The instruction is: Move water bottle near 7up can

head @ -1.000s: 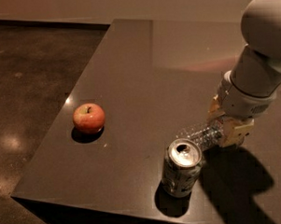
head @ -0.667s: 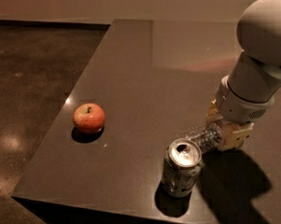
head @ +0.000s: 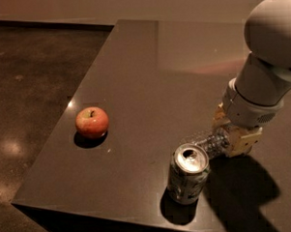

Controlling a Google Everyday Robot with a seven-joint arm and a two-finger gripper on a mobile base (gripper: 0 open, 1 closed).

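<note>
The 7up can [head: 187, 174] stands upright near the front edge of the dark table [head: 158, 78], its shiny top and pull-tab opening facing up. The clear ribbed water bottle [head: 209, 141] lies on its side just behind and right of the can, very close to it. My gripper [head: 231, 138] sits at the bottle's right end, under the large white arm [head: 264, 74], and is opening to let go of the bottle. The bottle's cap end is hidden by the gripper.
A red-yellow apple [head: 92, 122] sits on the left part of the table, well apart from the can. The table's front edge and left edge drop to a dark floor [head: 33, 84].
The arm has hardly moved over the bottle. The bottle, can and apple stay where they were.
</note>
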